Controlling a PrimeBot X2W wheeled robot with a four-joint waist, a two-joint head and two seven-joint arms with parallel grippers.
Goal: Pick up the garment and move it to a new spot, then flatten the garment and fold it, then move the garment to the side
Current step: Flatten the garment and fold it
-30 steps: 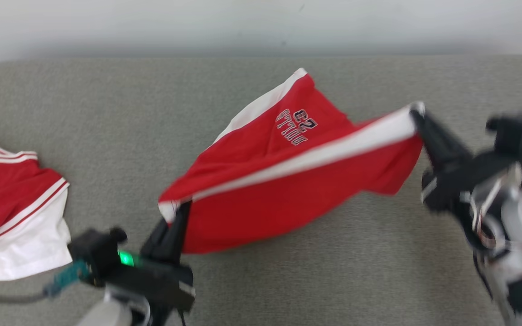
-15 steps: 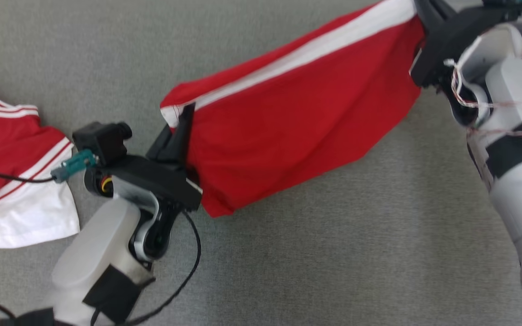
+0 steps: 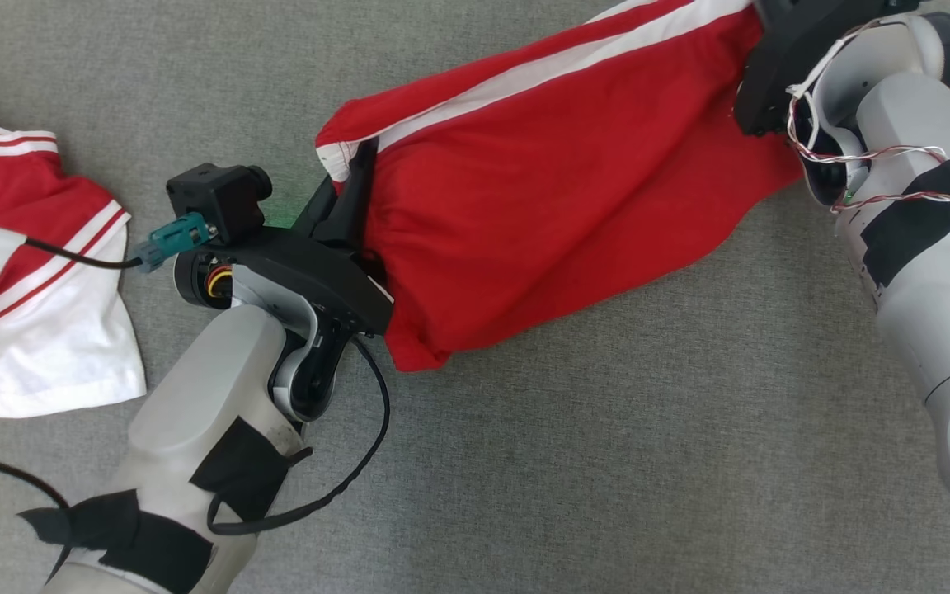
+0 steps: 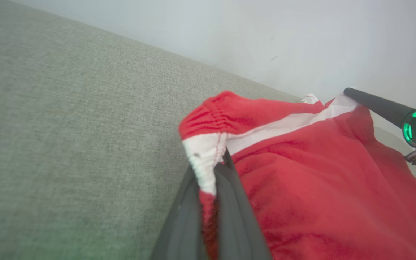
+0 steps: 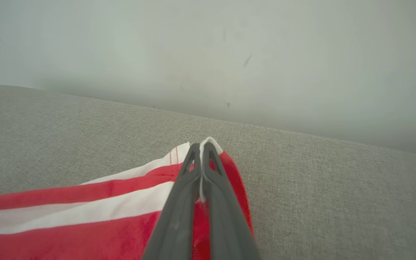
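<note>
The garment is a pair of red shorts with a white side stripe, stretched between both grippers above the grey cushioned surface. My left gripper is shut on its white-edged waistband corner at the left end. The left wrist view shows that corner of the garment pinched in the left gripper. At the top right of the head view, my right gripper grips the opposite corner. In the right wrist view the right gripper is shut on the garment, with white hem showing between the tips.
A second red and white garment lies at the left edge of the grey surface. A black cable loops from my left forearm. A pale wall rises behind the surface.
The head camera has tilted down, so the wall has left the view. Both grippers still hold the garment stretched, and its lower part now hangs nearer to me.
</note>
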